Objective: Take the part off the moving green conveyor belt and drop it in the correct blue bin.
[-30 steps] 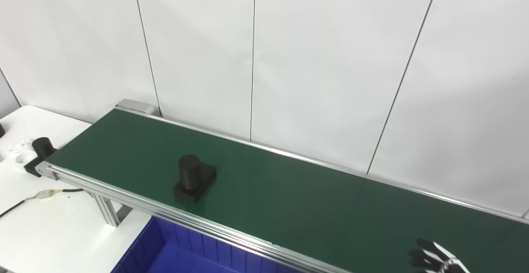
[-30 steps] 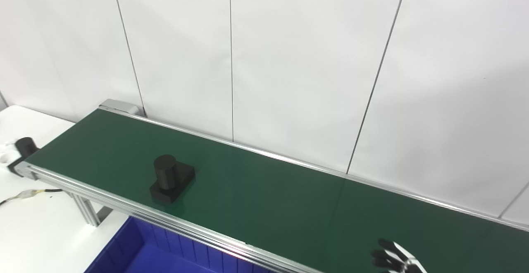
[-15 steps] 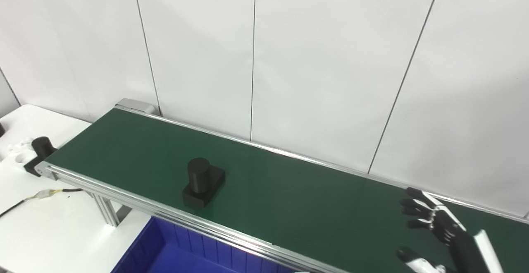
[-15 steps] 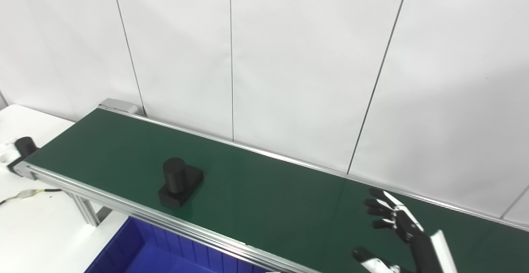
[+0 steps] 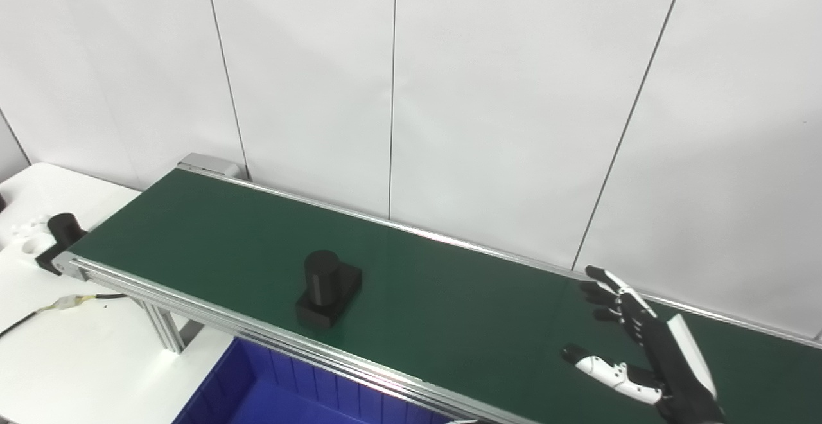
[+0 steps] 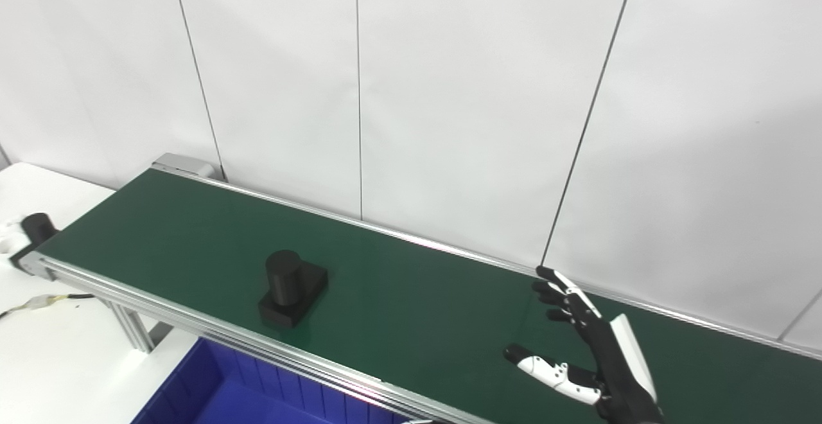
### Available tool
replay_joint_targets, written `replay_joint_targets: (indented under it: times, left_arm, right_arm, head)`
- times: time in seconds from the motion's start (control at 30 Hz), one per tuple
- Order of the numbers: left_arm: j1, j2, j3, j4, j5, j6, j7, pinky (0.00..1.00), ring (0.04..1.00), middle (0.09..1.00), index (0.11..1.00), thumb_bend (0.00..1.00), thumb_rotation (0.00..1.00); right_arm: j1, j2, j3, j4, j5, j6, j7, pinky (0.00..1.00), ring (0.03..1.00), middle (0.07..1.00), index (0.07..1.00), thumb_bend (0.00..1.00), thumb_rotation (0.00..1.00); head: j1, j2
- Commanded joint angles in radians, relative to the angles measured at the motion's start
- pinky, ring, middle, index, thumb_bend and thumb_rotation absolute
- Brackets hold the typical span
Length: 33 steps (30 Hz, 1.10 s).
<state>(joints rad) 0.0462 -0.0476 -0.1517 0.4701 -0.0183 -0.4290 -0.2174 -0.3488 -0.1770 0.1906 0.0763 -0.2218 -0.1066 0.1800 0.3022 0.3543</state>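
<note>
Right hand (image 5: 648,347) has risen over the belt (image 5: 449,295), fingers spread, holding nothing.

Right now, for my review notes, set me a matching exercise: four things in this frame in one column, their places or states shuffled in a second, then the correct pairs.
Things:
1. black part
2. right hand
3. blue bin
4. black cable

Places or states:
A. below the near rail of the green conveyor belt
B. open, fingers spread, over the belt's right stretch
C. lying on the white table, left of the belt
D. standing upright on the belt, near its front edge

Pairs: 1-D, 2-B, 3-A, 4-C
</note>
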Motion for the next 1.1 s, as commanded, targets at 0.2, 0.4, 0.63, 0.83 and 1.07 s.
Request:
replay_joint_targets:
  times: [0.2, 0.4, 0.63, 0.83, 1.07]
  left_arm:
    - [-0.009, 0.005, 0.003, -0.026, -0.021, -0.04, -0.022, 0.71, 0.756, 0.801, 0.803, 1.0, 0.19]
    - [-0.001, 0.005, 0.002, -0.037, -0.025, -0.04, -0.029, 0.72, 0.759, 0.805, 0.804, 1.0, 0.19]
    - [0.008, 0.008, -0.003, -0.046, -0.017, -0.038, -0.026, 0.77, 0.773, 0.809, 0.801, 1.0, 0.2]
    - [0.011, 0.007, -0.007, -0.052, -0.02, -0.039, -0.029, 0.77, 0.778, 0.811, 0.802, 1.0, 0.2]
    - [0.005, 0.011, -0.021, -0.045, -0.012, -0.039, -0.037, 0.76, 0.787, 0.821, 0.811, 1.0, 0.21]
  right_arm:
    - [-0.105, 0.047, 0.021, 0.085, -0.038, -0.044, -0.025, 0.78, 0.844, 0.849, 0.889, 0.66, 0.44]
    - [-0.154, 0.072, 0.036, 0.158, -0.063, -0.037, -0.03, 0.78, 0.845, 0.85, 0.892, 0.68, 0.47]
    - [-0.193, 0.093, 0.05, 0.228, -0.099, -0.035, -0.044, 0.77, 0.843, 0.844, 0.888, 0.68, 0.45]
    - [-0.232, 0.117, 0.061, 0.308, -0.108, -0.036, -0.055, 0.8, 0.861, 0.85, 0.886, 0.68, 0.42]
    - [-0.298, 0.138, 0.098, 0.417, -0.154, -0.061, -0.083, 0.81, 0.855, 0.853, 0.887, 0.68, 0.43]
  head:
    - [-0.004, 0.006]
    - [0.002, 0.011]
    - [0.002, 0.016]
    - [0.005, 0.021]
    - [0.012, 0.022]
